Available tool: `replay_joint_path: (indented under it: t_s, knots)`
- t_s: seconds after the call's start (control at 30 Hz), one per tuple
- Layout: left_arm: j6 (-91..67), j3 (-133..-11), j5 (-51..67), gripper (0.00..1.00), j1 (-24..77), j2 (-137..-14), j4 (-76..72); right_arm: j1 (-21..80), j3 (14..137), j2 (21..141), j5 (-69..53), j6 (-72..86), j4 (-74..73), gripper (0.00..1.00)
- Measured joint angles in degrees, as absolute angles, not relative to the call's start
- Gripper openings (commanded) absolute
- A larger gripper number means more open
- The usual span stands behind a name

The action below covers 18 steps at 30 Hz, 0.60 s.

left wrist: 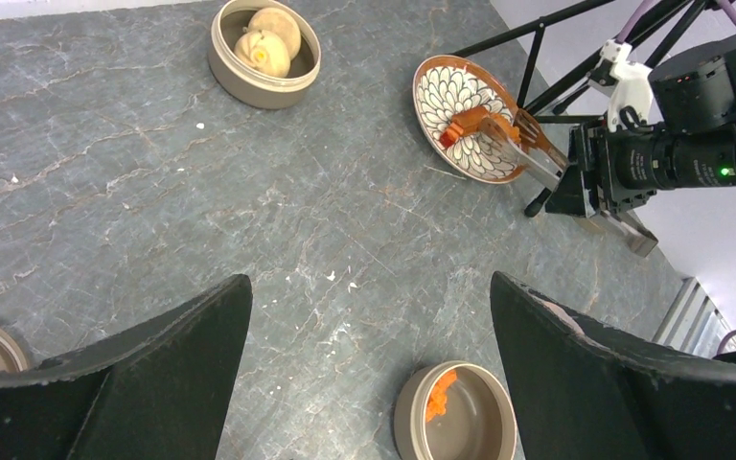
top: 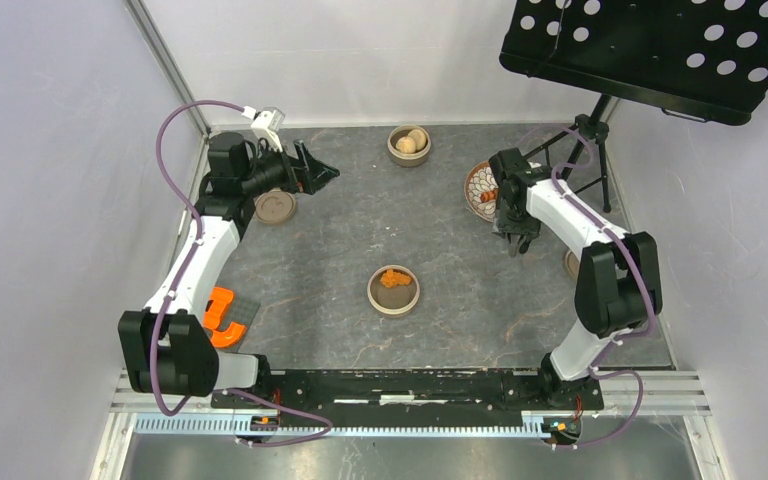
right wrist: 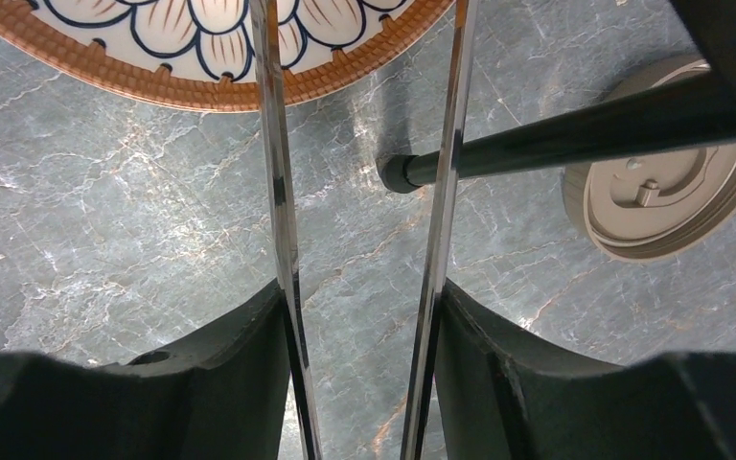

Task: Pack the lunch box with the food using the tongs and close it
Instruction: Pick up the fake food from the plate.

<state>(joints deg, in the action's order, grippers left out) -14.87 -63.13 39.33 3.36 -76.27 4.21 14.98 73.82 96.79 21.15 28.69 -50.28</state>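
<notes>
My right gripper (right wrist: 362, 297) is half open and closing around the tongs' two slim arms. The tongs (left wrist: 527, 158) reach over the patterned plate (left wrist: 446, 91), their tips next to an orange crumbed chunk (left wrist: 452, 129). Whether the tips pinch it I cannot tell. A round tan lunch box bowl (top: 393, 305) at the table's middle holds orange chunks (top: 394, 278). A second bowl (top: 409, 156) at the back holds two pale buns (top: 411, 140). My left gripper (top: 325, 170) hovers open and holds nothing at the back left, far from the right gripper (top: 510, 218).
One tan lid (top: 275, 207) lies under the left arm, another (right wrist: 666, 192) lies right of the right gripper. A black music stand's tripod leg (right wrist: 575, 134) crosses close to the tongs. An orange and grey tool (top: 225, 315) sits at the near left.
</notes>
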Motion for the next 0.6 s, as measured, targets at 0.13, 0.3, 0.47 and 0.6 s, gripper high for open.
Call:
replay_joint_path:
  t_s: [0.13,0.3,0.47,0.6]
  knots:
    - [-14.9,-63.5,39.3,1.00,3.4,-76.4,4.2,14.6,73.9,97.9,20.3,28.8,-50.3,0.53]
    - [-14.9,-64.1,39.3,1.00,3.4,-76.9,4.2,14.2,74.9,98.9,19.6,28.7,-50.2,0.45]
    - [-14.9,-64.4,39.3,1.00,3.4,-77.6,4.2,14.1,75.4,99.1,19.3,28.7,-50.0,0.36]
    - [-14.9,-64.7,39.3,1.00,3.4,-77.9,4.3,14.1,75.4,98.9,19.2,28.6,-50.0,0.30]
